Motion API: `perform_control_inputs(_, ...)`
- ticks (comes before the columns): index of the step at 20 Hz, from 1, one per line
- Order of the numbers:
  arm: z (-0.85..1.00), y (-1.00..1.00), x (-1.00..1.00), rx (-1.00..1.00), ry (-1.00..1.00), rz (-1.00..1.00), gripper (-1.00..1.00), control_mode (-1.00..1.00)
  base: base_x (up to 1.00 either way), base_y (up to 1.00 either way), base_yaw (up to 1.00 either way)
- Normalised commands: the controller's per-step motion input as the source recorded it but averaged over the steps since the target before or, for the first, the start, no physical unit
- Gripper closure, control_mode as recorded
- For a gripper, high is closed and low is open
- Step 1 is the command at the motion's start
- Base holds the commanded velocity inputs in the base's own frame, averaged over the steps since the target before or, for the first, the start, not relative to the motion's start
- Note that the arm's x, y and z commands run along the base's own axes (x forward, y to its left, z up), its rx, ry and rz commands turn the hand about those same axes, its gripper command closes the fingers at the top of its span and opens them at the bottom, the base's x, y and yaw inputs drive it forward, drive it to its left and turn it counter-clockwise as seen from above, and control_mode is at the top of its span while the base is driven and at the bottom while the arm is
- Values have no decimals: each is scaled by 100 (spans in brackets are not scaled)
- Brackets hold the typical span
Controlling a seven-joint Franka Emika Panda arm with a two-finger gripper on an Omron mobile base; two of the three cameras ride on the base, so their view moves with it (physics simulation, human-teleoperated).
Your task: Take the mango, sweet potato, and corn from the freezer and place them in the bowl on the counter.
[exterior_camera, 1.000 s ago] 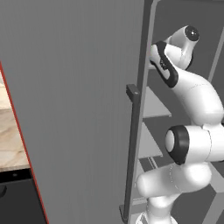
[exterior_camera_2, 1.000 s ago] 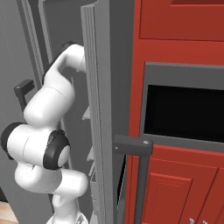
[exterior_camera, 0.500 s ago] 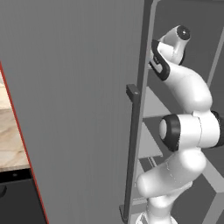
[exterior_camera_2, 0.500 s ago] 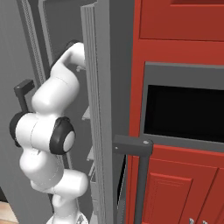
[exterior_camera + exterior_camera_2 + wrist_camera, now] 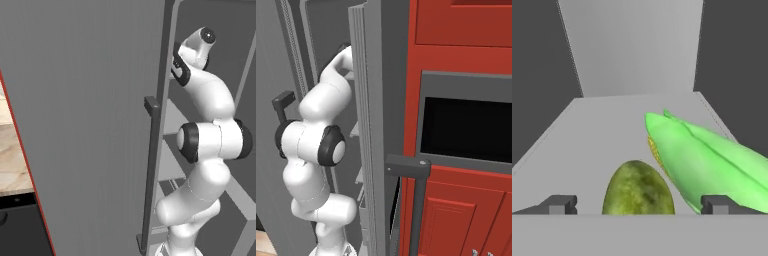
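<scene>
In my hand view the mango [image 5: 638, 188] lies on the grey freezer shelf [image 5: 597, 135] at 12 o'clock from my gripper [image 5: 639, 204], centred between the two finger tips, its long axis running straight away from me. The corn [image 5: 707, 157] lies just beside it towards 2 o'clock, slanting from upper left to lower right and reaching past my right finger tip. My gripper stands wide open and holds nothing, so I judge the mango the nearer grasp.

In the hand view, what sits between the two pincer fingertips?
The mango, on the freezer shelf; the corn lies beside it.
</scene>
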Motion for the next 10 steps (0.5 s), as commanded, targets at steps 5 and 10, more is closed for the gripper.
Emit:
perform_control_inputs(5,-13,-8,14,0,1,0,-100,-100,0,0,0)
perform_control_inputs(10,-21,0,2,0,3,0,-100,-100,0,0,0)
